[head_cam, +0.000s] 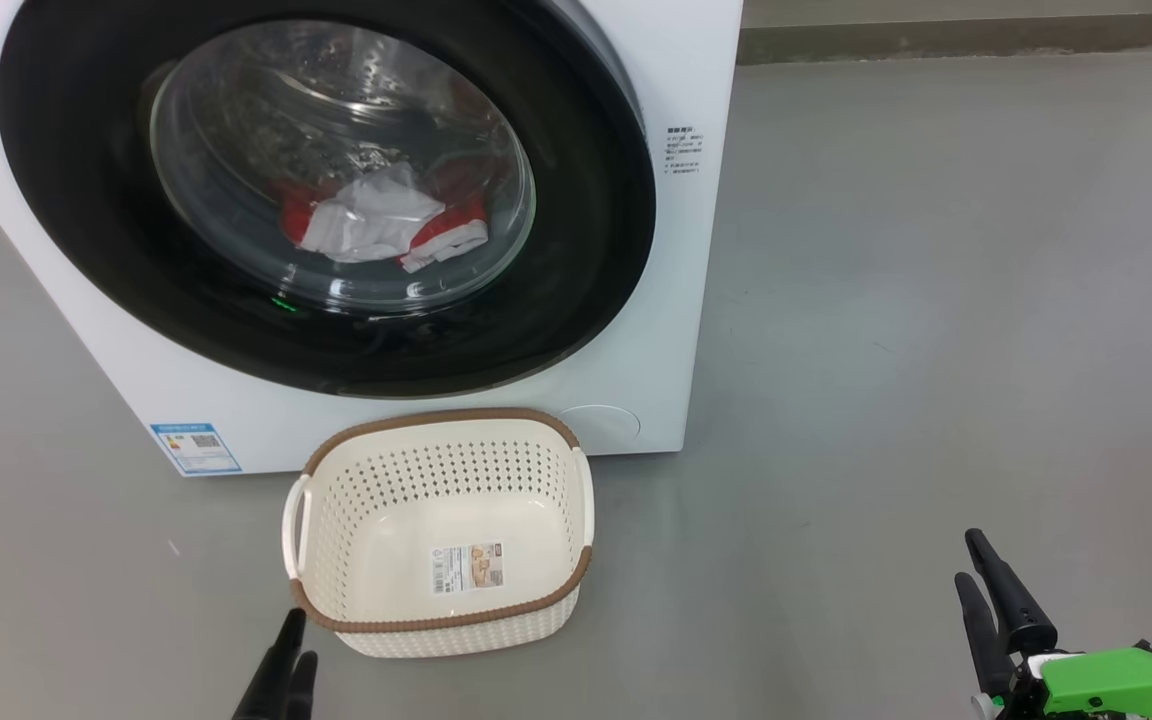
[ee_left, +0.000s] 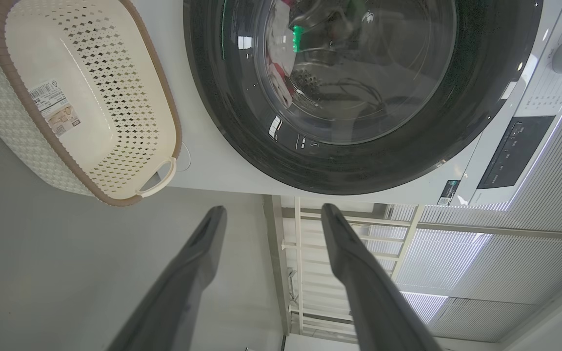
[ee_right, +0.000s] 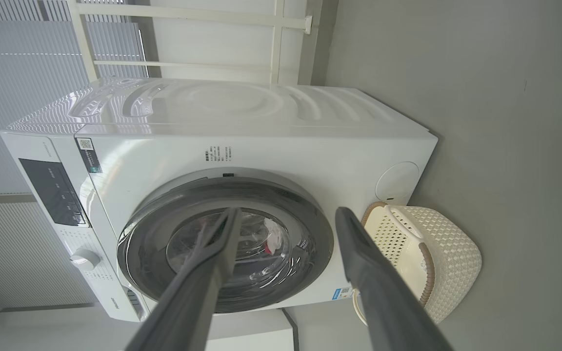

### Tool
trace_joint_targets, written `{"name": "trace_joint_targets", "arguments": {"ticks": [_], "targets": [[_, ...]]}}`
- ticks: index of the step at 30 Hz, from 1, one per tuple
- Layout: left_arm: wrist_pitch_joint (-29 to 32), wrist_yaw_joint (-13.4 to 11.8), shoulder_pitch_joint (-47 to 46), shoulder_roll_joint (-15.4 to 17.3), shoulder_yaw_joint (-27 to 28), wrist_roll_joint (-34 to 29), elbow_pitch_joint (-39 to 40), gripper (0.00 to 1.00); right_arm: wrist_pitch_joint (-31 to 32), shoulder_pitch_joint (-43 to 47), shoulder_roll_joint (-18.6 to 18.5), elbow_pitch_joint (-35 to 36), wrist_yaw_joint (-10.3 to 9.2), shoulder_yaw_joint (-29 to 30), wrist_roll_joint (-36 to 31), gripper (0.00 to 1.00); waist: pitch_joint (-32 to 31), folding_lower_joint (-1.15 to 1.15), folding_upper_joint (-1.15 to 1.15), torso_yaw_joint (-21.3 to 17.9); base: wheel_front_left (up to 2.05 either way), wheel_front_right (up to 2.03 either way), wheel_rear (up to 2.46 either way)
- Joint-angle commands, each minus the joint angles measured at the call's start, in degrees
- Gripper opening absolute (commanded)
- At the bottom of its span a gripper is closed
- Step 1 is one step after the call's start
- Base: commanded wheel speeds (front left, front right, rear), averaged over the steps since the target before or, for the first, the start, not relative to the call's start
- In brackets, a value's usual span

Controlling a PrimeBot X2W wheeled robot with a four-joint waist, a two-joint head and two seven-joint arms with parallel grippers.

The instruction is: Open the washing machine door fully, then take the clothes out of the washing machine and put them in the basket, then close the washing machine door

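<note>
While door (head_cam: 76,230) slightly ajar, basket (head_cam: 436,622) rim beside washing machine (head_cam: 681,330), bare floor (head_cam: 936,300) rightward

No wording can be made out. A blue label (head_cam: 194,448) with a square code is borne low on the front of the washing machine (head_cam: 661,350); its print is too small to be read. A block of small dark print (head_cam: 684,150) higher on that front is illegible. A sticker (head_cam: 467,567) with a barcode and a small picture is stuck to the base of the basket (head_cam: 436,415). Another square code label (ee_right: 85,144) is set beside the control panel (ee_right: 54,192).
</note>
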State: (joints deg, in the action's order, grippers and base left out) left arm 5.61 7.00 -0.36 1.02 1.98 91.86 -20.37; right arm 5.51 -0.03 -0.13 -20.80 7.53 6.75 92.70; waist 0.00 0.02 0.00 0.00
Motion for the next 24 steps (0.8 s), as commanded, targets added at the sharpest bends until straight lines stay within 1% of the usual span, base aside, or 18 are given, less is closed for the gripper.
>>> {"name": "trace_joint_targets", "arguments": {"ticks": [1, 3, 13, 24], "targets": [[-0.6, 0.0, -3.0, 0.6, -0.6, 0.7, 1.0, 1.00, -0.5, -2.4, -0.8, 1.3, 0.00, -0.3, -0.4, 1.00, 0.0, 0.03, 0.00, 0.0, 0.00, 0.00, 0.00], [-1.0, 0.1, -3.4, 0.6, -1.2, 0.7, 0.8, 1.00, -0.8, -2.7, -0.9, 1.2, 0.00, -0.6, -0.5, 1.00, 0.1, -0.01, 0.00, 0.0, 0.00, 0.00, 0.00], [-2.8, 0.1, -5.5, 0.8, -3.5, -0.6, 0.2, 1.00, -2.4, -3.9, -1.3, 1.2, -0.01, -2.2, -1.9, 1.00, 0.1, -0.02, 0.00, 0.1, 0.00, 0.00, 0.00], [-4.9, 0.1, -7.8, 0.9, -5.1, -6.9, -0.4, 1.00, -4.7, -5.8, -1.9, 0.7, -0.01, -4.3, -5.7, 1.00, 0.1, -0.02, 0.00, 0.1, 0.00, 0.00, 0.00]]}}
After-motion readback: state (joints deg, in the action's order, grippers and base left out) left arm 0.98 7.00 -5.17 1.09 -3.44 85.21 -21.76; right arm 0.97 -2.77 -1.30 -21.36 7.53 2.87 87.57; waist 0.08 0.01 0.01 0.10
